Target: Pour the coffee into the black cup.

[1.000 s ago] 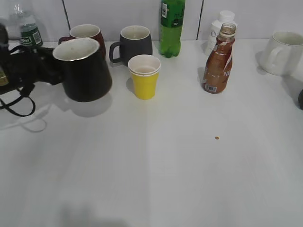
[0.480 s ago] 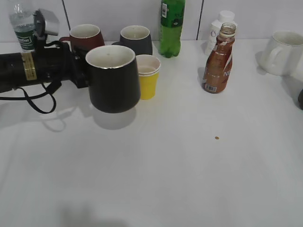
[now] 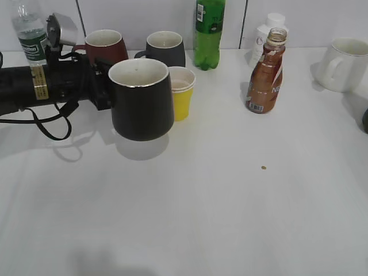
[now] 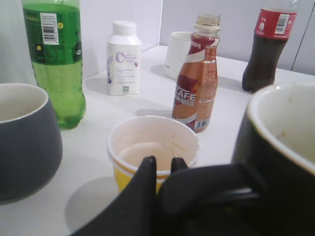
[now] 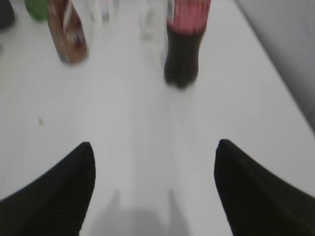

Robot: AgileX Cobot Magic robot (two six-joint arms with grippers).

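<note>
The black cup (image 3: pixel 142 99), glossy with a white inside, hangs upright a little above the table with its shadow under it. It stands in front of the yellow paper cup. My left gripper (image 3: pixel 103 86) is shut on its handle, which fills the bottom of the left wrist view (image 4: pixel 163 164) beside the cup's rim (image 4: pixel 280 123). The coffee bottle (image 3: pixel 265 72) stands open and upright at the back right, apart from the cup. It also shows in the left wrist view (image 4: pixel 197 78) and, blurred, in the right wrist view (image 5: pixel 66 32). My right gripper (image 5: pixel 153 150) is open and empty over bare table.
A yellow paper cup (image 3: pixel 183 92), a dark grey mug (image 3: pixel 167 47), a maroon mug (image 3: pixel 104 41) and a green bottle (image 3: pixel 208 31) stand behind the black cup. A white mug (image 3: pixel 345 63), a small white bottle (image 3: pixel 270 23) and a cola bottle (image 5: pixel 184 44) are on the right.
My left arm has carried the black cup from the far left to the right, in front of the yellow cup, and turned it upright. The coffee bottle has not moved.
</note>
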